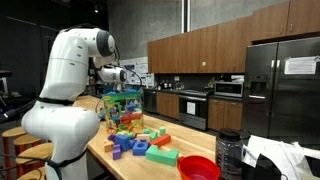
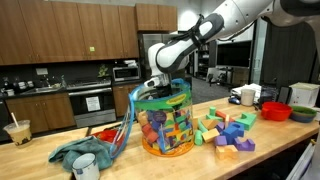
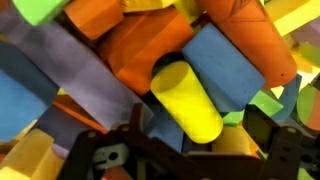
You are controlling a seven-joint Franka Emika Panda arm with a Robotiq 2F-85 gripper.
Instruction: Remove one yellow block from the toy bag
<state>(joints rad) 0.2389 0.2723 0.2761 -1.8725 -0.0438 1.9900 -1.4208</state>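
Wrist view: the gripper (image 3: 185,150), jaws spread and holding nothing, hangs just above the yellow block (image 3: 187,100), a cylinder lying among orange blocks (image 3: 120,55) and blue blocks (image 3: 225,70). In an exterior view the gripper sits in the mouth of the toy bag (image 2: 165,128), which stands upright on the wooden counter (image 2: 280,155) beside loose blocks (image 2: 225,130).
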